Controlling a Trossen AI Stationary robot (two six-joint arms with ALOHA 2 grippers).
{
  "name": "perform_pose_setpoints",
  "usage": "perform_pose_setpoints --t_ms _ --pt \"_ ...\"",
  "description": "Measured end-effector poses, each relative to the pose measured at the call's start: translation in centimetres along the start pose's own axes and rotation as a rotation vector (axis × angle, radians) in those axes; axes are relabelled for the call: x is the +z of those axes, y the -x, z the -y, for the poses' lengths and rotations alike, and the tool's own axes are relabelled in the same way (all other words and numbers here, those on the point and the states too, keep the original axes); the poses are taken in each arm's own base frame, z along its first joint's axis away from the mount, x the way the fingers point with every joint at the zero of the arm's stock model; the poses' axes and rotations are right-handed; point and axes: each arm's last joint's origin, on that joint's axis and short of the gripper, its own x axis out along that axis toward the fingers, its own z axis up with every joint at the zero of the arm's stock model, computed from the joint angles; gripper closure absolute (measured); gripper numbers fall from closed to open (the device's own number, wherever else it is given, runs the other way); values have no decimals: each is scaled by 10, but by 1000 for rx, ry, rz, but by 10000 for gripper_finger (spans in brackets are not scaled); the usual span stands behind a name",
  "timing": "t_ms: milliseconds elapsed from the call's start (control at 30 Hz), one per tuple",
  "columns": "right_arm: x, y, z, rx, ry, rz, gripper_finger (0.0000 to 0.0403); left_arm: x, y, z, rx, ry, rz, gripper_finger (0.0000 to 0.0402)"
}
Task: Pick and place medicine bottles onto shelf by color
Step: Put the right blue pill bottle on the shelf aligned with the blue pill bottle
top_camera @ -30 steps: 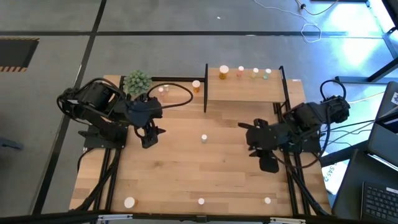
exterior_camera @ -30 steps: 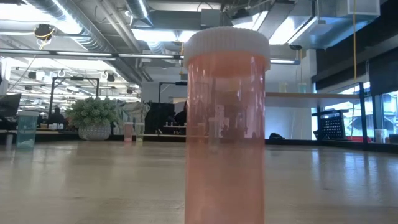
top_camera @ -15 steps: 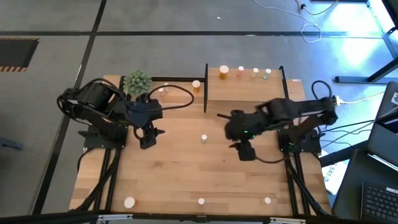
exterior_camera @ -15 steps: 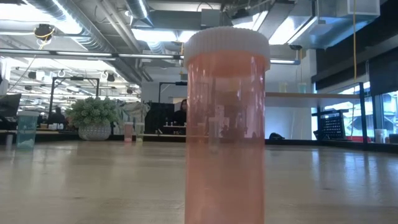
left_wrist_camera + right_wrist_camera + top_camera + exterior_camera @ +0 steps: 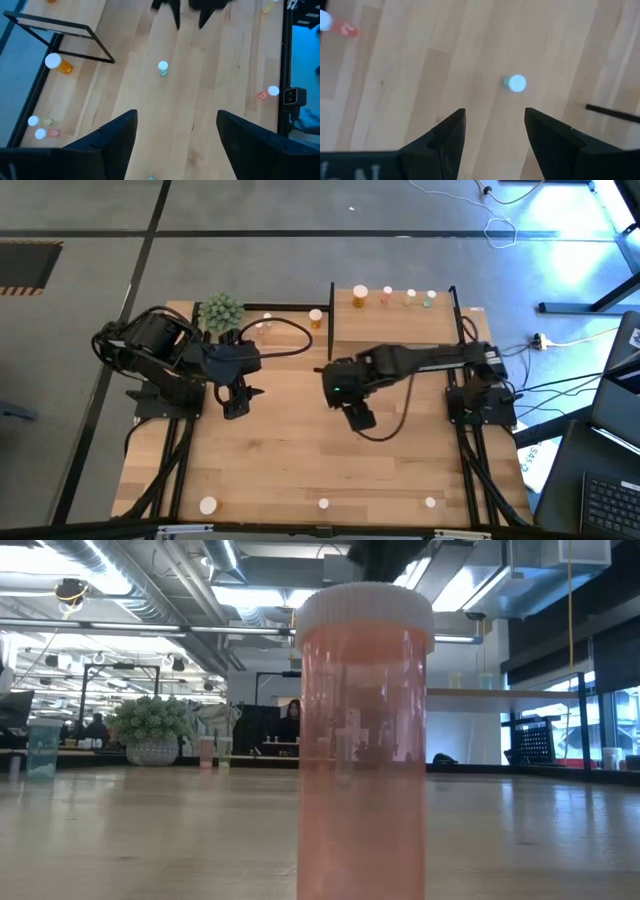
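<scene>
A small green bottle (image 5: 514, 83) with a white cap stands upright on the tabletop's middle, also in the left wrist view (image 5: 163, 67). My right gripper (image 5: 495, 125) hangs open above it, fingers pointing down, the bottle just ahead of the fingertips and untouched; in the high view this gripper (image 5: 333, 385) covers the bottle. My left gripper (image 5: 175, 135) waits open at the table's left (image 5: 236, 402). The shelf (image 5: 392, 325) at the far edge carries several bottles: orange (image 5: 360, 297), pink (image 5: 387, 295), yellowish (image 5: 410, 297), green (image 5: 430, 299).
An orange bottle (image 5: 316, 317) lies left of the shelf. Two small bottles (image 5: 262, 326) stand by the plant ball (image 5: 221, 311). Three bottles (image 5: 208, 505) (image 5: 323, 503) (image 5: 430, 502) stand along the near edge; one (image 5: 365, 740) fills the low view.
My right gripper has swung from the table's right side toward the middle and come down, rolling its wrist, until it hangs over the small green bottle. The bottle has stayed in place. My left arm has kept where it was.
</scene>
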Motion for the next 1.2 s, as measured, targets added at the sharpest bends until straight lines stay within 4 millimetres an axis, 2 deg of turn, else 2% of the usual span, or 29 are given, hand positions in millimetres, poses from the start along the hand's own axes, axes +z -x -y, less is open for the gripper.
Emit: perform_pose_setpoints --t_ms 167,467,800,967,1200 --pt "6 -26 12 62 43 -21 196 -2 0 0 4 -11 -16 133" --pt "13 -71 34 61 116 -45 196 -5 1 -1 15 -28 -42 133" --pt "8 -117 54 133 108 -133 196 -9 9 -5 7 -27 -50 133" --pt "5 -129 60 139 140 -158 196 -10 10 -6 2 -26 -48 133" --pt "3 -129 67 135 124 -154 196 -11 15 -8 -8 -21 -38 133"
